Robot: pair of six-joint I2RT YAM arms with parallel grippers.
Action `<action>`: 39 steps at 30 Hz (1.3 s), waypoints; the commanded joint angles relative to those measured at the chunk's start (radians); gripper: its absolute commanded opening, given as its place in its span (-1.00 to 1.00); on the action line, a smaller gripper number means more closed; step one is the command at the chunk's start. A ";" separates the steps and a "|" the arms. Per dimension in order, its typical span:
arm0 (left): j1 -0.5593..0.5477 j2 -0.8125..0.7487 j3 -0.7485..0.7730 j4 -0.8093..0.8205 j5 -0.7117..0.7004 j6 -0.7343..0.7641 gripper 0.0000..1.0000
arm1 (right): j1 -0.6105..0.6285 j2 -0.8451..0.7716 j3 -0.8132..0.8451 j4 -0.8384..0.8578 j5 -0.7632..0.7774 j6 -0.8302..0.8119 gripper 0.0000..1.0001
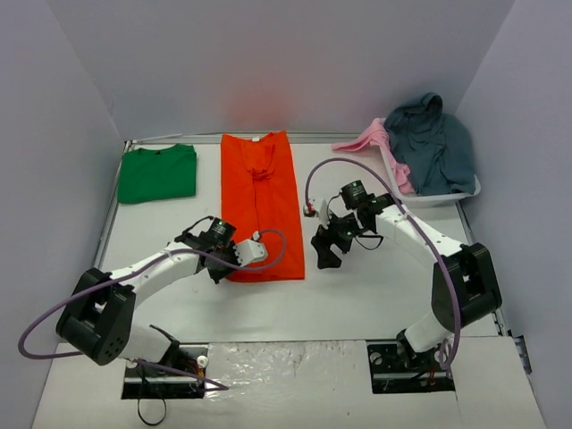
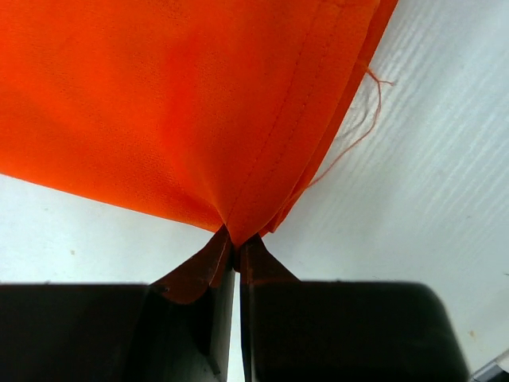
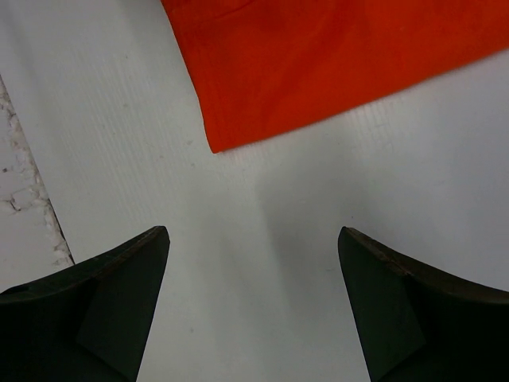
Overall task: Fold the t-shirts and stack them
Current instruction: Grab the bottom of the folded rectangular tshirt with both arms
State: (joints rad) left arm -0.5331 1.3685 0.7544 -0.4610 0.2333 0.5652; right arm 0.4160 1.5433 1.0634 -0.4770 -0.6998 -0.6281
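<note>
Two shirts in play, and the bright orange soft-cloth t-shirt (image 1: 261, 201) is the one that matters. It's laid mid-table as a long narrow strip, sleeves tucked in, long axis running from the near hem straight away to the collar at the far side. Solid green t-shirt (image 1: 158, 172) sits folded at the far-left corner, well apart, prob. the base of the stack.

Now the near hem, where both arms are. Left pincer (image 1: 228, 264) is on the near-left corner, and the left wrist view confirms it: jaws clenched tight w/ the orange corner bunched between the dark fingertips (image 2: 199, 270).

Right pincer (image 1: 326, 250) isn't on the cloth yet. Its jaws are spread wide w/ nothing between them, over bare white table (image 1: 357, 295) just beside the near-right corner. From its own camera the orange t-shirt (image 3: 318, 64) shows that corner ahead and a touch left of the gap's centre, apart from both fingers.

So the next move, I'd say, hangs on that offset. Right pincer needs to go down, inward and back toward the near edge, then nip the corner. After that both can carry the hem along the long axis toward the collar. Left arm looks ready; right has the short hop to make.

Far right sits a white plastic basket (image 1: 444, 197) of pink and grey-blue clothes, not involved.
</note>
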 commanded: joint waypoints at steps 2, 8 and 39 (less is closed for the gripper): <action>0.022 0.018 0.068 -0.076 0.084 0.018 -0.95 | 0.053 0.005 -0.008 -0.011 -0.067 -0.113 0.65; 0.054 0.040 0.106 -0.137 0.132 0.030 -0.95 | 0.185 -0.017 -0.057 0.083 0.075 -0.176 0.65; 0.087 0.092 0.149 -0.177 0.199 0.039 -0.95 | 0.397 0.149 -0.114 0.313 0.246 -0.134 0.11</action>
State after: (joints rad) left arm -0.4431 1.4601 0.8551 -0.6083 0.3820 0.5766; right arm 0.8021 1.6608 0.9409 -0.1646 -0.4770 -0.7830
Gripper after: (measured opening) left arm 0.035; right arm 0.557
